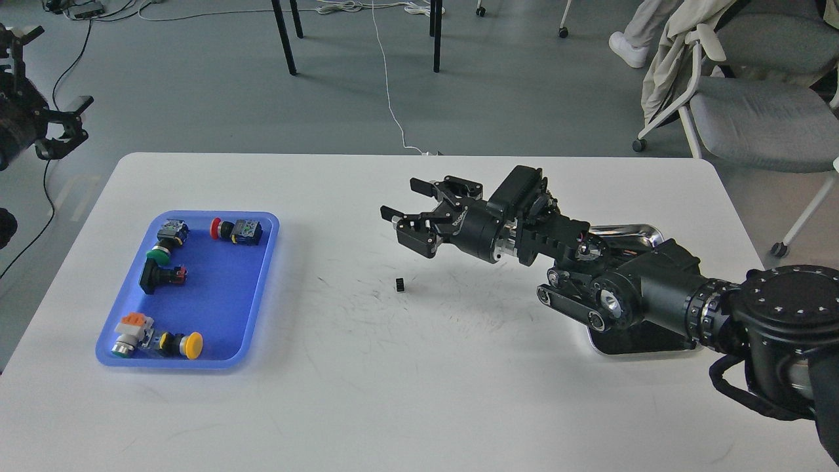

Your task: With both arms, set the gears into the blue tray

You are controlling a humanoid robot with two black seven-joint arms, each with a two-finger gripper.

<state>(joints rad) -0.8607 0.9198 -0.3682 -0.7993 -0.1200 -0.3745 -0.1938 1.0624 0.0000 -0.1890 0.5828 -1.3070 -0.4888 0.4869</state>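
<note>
Head view: right gripper (405,198) hovers above the white table (419,393), fingers spread apart, nothing between them; one gear (400,284) lies on the table just below and before it, well apart from the blue tray (259,295) (push-button switches (237,231) inside); left gripper (62,128) hangs off the table's left edge, fingers parted; steel tray (629,231) sits under the right arm.

The right arm (655,288) is matte black, built of chunky round joints with silver rings, small rim screws and a looping black cable (pale lettering marks the wrist); its two-finger gripper (409,200) is black too.
</note>
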